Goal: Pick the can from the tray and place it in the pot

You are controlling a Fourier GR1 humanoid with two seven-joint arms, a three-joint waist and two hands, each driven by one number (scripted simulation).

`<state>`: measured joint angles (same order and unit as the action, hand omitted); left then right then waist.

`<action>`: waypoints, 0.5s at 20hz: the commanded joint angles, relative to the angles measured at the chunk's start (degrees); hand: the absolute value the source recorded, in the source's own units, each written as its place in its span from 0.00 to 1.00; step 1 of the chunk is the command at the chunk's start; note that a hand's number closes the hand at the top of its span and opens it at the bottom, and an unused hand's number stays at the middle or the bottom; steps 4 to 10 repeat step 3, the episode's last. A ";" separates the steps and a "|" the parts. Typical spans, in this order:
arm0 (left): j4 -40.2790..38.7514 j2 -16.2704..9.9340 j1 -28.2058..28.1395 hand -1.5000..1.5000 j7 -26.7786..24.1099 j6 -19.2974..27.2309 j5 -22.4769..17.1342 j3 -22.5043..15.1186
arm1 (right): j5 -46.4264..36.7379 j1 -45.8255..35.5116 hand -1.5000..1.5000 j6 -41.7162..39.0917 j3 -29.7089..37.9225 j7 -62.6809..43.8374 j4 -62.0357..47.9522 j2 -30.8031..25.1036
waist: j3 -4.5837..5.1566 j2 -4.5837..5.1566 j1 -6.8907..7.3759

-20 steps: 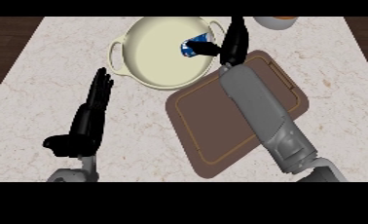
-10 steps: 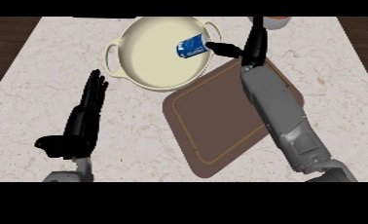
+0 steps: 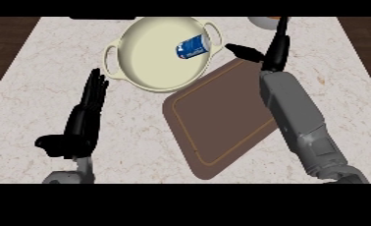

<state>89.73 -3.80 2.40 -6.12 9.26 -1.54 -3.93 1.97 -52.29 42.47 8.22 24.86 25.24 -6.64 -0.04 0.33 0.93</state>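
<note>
So the can (image 3: 193, 47) is lying on its side inside the pot (image 3: 161, 53), off to the left of the right hand (image 3: 275, 48), which has its fingers straight and spread, thumb poking toward the pot's rim, holding nothing. The tray (image 3: 217, 117) sits just below that hand, bare, its corner close against the pot. Main risk I can see: if that thumb or the forearm swings sideways it could clip the pot's near handle and shove the pot across the counter (image 3: 58, 72), or catch the bowl-ish thing (image 3: 262, 20) right behind the fingertips. The left hand (image 3: 78, 122) just rests open, far left of everything. The can's blue label has white lettering, but I can't read it.
</note>
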 commanded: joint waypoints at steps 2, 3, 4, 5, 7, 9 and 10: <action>4.05 -1.23 -1.19 0.50 2.69 -1.31 -1.03 0.63 | 2.75 4.77 0.00 -3.87 3.31 3.35 2.59 -3.96 | 0.00 -0.22 -0.42; 0.38 0.71 -2.53 0.50 -1.90 0.08 1.03 -0.40 | 2.32 0.73 0.00 -1.90 4.13 3.37 -1.66 -3.17 | 0.01 -0.01 0.07; 0.38 0.71 -2.53 0.50 -1.90 0.08 1.03 -0.40 | 2.32 0.73 0.00 -1.90 4.13 3.37 -1.66 -3.17 | 0.01 -0.01 0.07; 0.38 0.71 -2.53 0.50 -1.90 0.08 1.03 -0.40 | 2.32 0.73 0.00 -1.90 4.13 3.37 -1.66 -3.17 | 0.01 -0.01 0.07; 0.38 0.71 -2.53 0.50 -1.90 0.08 1.03 -0.40 | 2.32 0.73 0.00 -1.90 4.13 3.37 -1.66 -3.17 | 0.01 -0.01 0.07; 0.38 0.71 -2.53 0.50 -1.90 0.08 1.03 -0.40 | 2.32 0.73 0.00 -1.90 4.13 3.37 -1.66 -3.17 | 0.01 -0.01 0.07; 0.38 0.71 -2.53 0.50 -1.90 0.08 1.03 -0.40 | 2.32 0.73 0.00 -1.90 4.13 3.37 -1.66 -3.17 | 0.01 -0.01 0.07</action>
